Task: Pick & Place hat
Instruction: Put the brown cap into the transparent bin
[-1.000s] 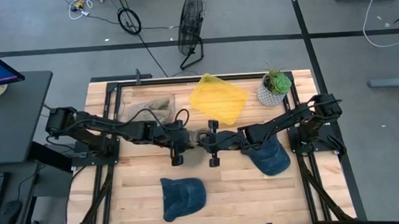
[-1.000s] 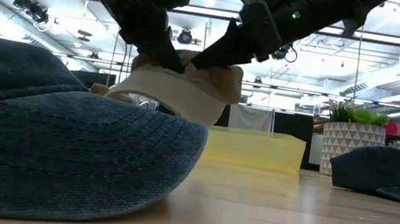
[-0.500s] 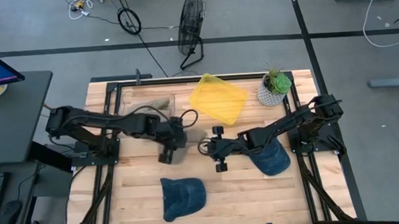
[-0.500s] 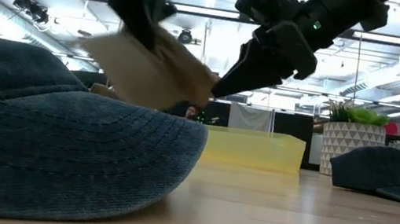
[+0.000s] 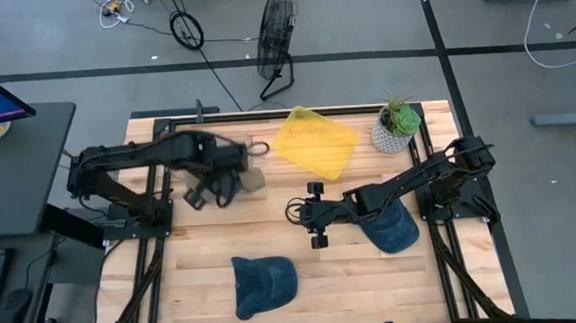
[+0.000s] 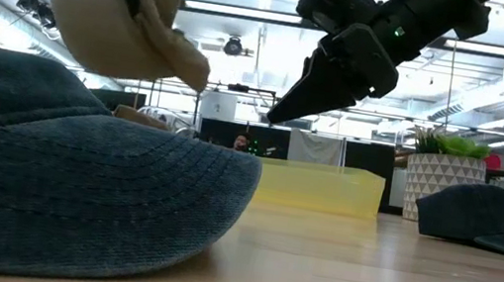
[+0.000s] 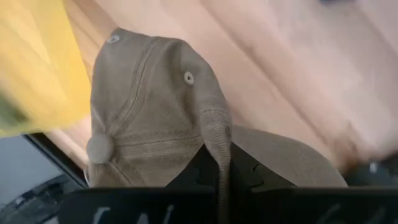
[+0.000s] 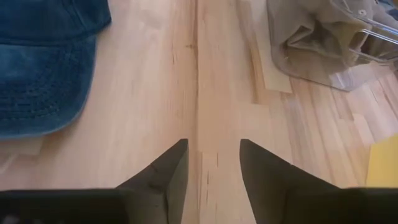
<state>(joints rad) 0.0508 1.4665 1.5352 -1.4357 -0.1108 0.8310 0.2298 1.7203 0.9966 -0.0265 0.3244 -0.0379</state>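
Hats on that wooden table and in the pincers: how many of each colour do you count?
Blue hats: 2, one at the near edge and one under the right arm.
Tan hats: 2, one held up in the left pincer, one in the clear bin.
Total: 4.

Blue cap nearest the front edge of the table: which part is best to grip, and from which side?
Probably the brim: it looks flat and stitched stiff, and its edge faces the open right gripper, so come from that side. The crown of the blue cap is a soft dome and would likely slip. The left gripper is busy, shut on the tan hat.
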